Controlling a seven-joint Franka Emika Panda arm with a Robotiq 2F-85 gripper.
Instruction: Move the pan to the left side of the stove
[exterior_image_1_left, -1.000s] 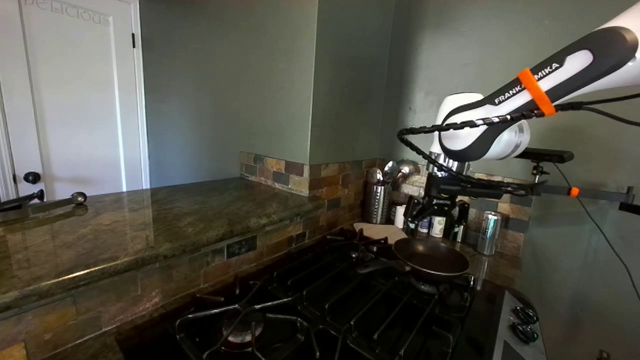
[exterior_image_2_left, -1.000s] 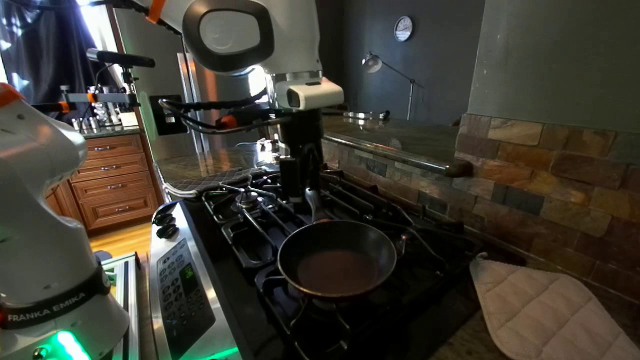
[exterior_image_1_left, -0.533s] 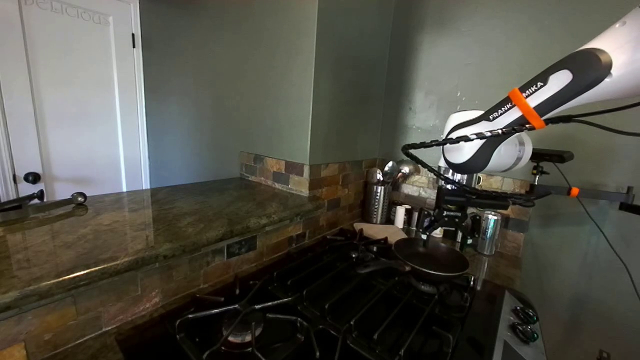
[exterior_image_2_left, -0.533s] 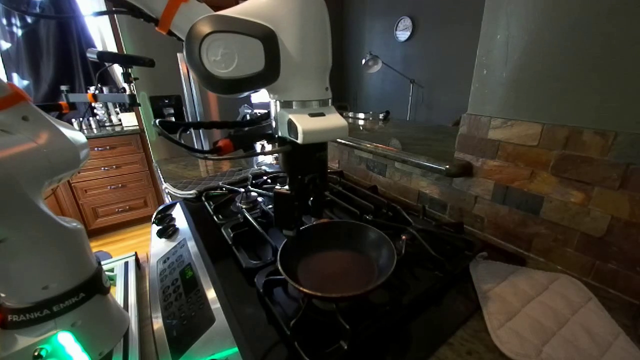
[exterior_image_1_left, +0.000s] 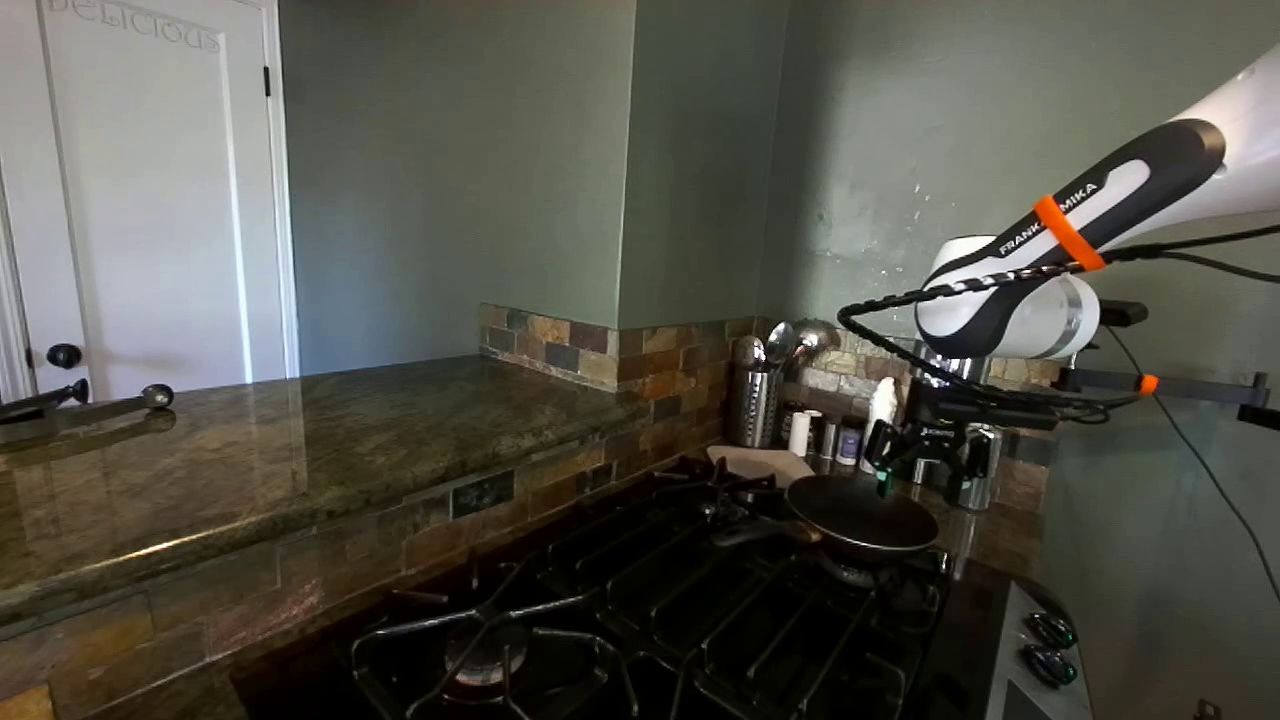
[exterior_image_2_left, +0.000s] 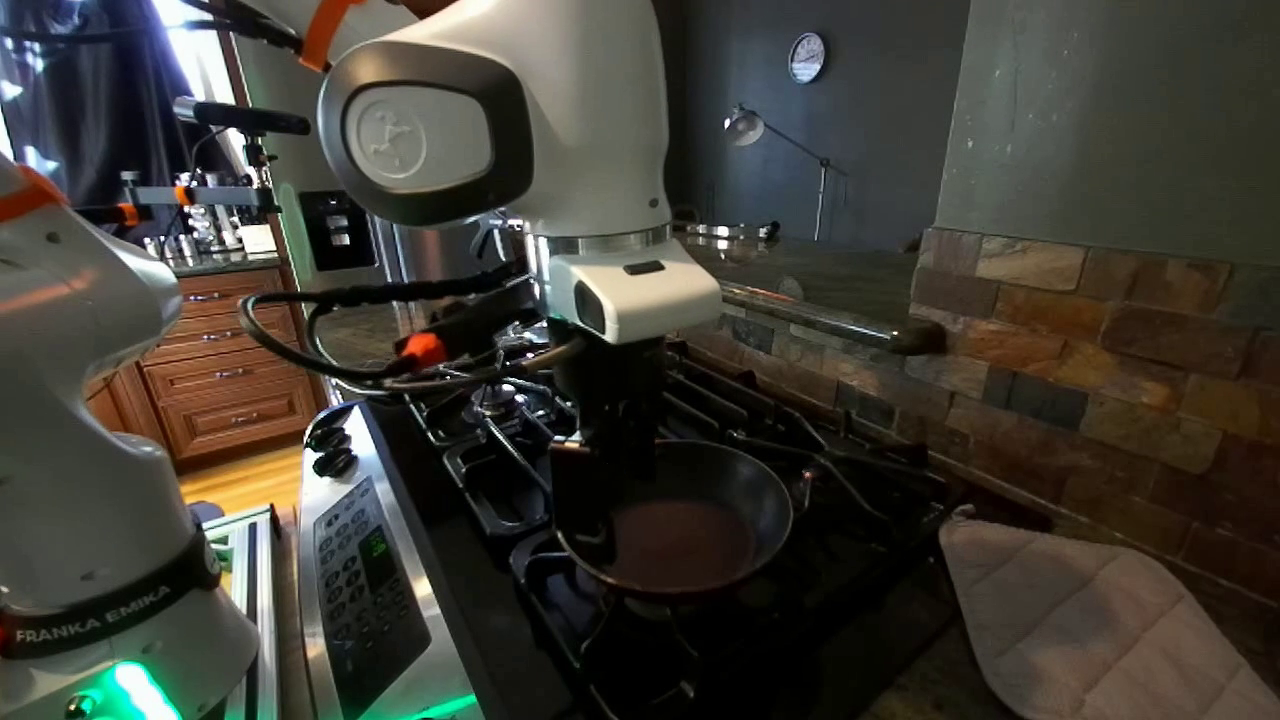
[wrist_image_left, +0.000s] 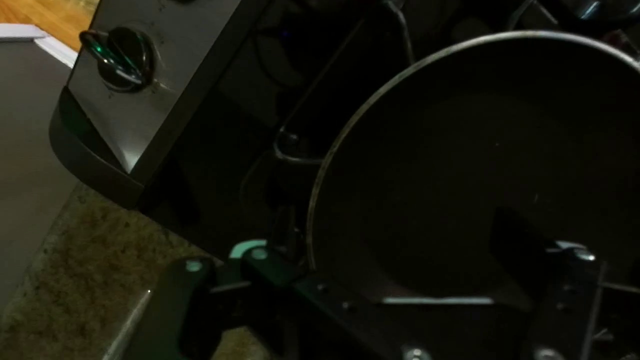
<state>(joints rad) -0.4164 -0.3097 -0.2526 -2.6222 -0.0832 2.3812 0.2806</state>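
End effector (wrist_image_left: 395, 222) holds nothing, jaws apart; the pan (exterior_image_2_left: 690, 540) lies beneath, its rim (wrist_image_left: 530, 34) prob. btwn. them: 1 outside, 1 over inside; exact ht. unclear.

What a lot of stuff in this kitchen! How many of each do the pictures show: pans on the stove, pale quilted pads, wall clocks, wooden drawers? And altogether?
Pan: 1
Pale quilted pad: 1
Wall clock: 1
Wooden drawers: 4
Total: 7
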